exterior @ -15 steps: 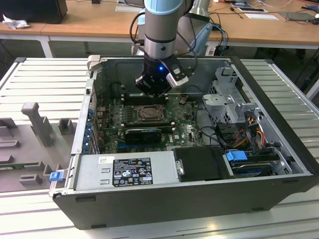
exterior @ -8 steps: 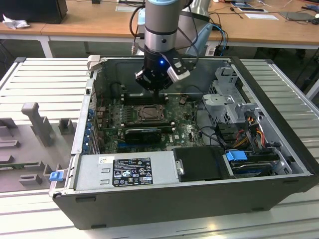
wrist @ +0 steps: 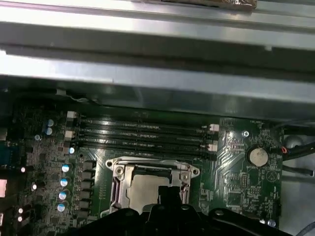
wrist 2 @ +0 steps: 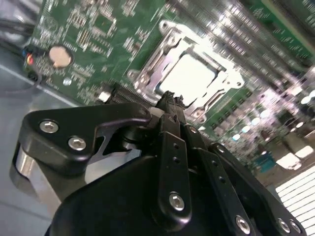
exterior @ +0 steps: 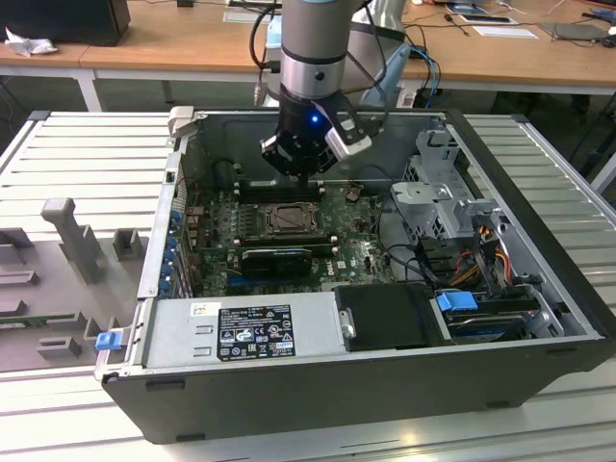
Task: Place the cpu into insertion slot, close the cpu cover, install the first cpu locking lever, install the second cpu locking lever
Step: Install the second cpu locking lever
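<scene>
Cover (wrist 2: 189,73) down — cpu (wrist 2: 189,78) half-hidden.

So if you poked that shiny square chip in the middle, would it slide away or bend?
Probably neither. The cpu looks like a stiff, flat metal-topped plate, so it likely wouldn't bend. It sits inside the insertion slot with the cpu cover framing it, so a poke likely wouldn't slide it. The smooth top may be slippery.

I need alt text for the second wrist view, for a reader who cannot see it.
The black gripper hangs just above the cpu, whose pale metal top shows through the silvery cpu cover on the green circuit board. A round coin battery sits nearby.
</scene>
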Robot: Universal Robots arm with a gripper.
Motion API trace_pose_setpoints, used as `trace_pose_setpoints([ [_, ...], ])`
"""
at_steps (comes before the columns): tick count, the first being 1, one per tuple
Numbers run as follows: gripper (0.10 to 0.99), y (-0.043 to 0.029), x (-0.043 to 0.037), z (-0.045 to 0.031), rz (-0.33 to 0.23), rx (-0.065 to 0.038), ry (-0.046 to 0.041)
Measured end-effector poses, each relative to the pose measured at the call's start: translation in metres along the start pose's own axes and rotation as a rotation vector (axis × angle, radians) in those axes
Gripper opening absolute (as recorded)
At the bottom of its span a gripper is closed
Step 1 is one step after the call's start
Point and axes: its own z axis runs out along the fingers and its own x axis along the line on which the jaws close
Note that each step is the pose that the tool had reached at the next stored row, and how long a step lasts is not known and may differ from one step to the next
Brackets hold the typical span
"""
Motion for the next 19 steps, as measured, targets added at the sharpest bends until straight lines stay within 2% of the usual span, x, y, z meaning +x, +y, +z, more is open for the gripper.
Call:
trace_pose_setpoints([
  [1,0.106,-0.0058,0.0005,0.0005,0.000,0.000,0.0025],
  [3,0.106,-0.0129,0.0010,0.0016,0.001,-0.001,0.0060],
  [5,0.106,-0.0276,0.0023,0.0037,0.001,-0.001,0.0108],
  [10,0.106,-0.0453,0.0047,0.0091,0.001,-0.003,0.0123],
  [11,0.106,-0.0491,0.0074,0.0093,0.002,-0.006,0.0120],
  [17,0.106,-0.0494,0.0338,0.0102,0.001,-0.016,0.0111],
  [19,0.106,-0.0498,0.0363,0.0134,0.001,-0.019,0.0109],
])
